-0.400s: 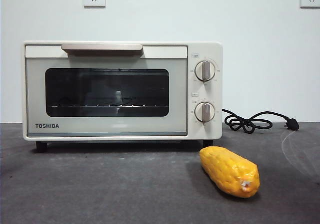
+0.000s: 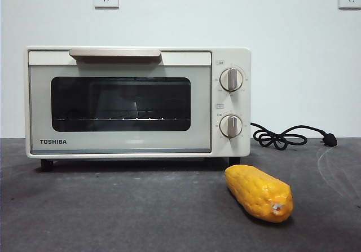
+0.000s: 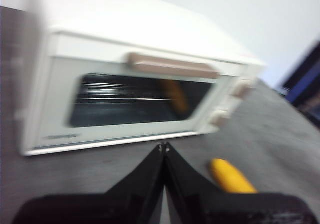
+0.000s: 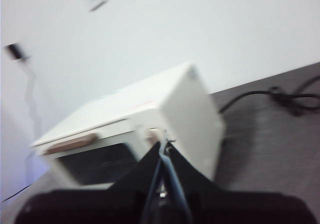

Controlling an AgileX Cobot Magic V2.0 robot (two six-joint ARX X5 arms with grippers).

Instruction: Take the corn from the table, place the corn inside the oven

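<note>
Both hands, left [image 3: 164, 146] and right [image 4: 165, 145], are pinched closed, empty; glossy yellow-orange corn cob [image 2: 259, 193] lies on the dark grey counter [image 2: 113, 212] at the cream boxy oven's [image 2: 138, 102] five o'clock; rounded wrapping could slip or roll when gripped

Refl. in oven [image 2: 138, 101] door glass shifted; dark shape gone.
</note>
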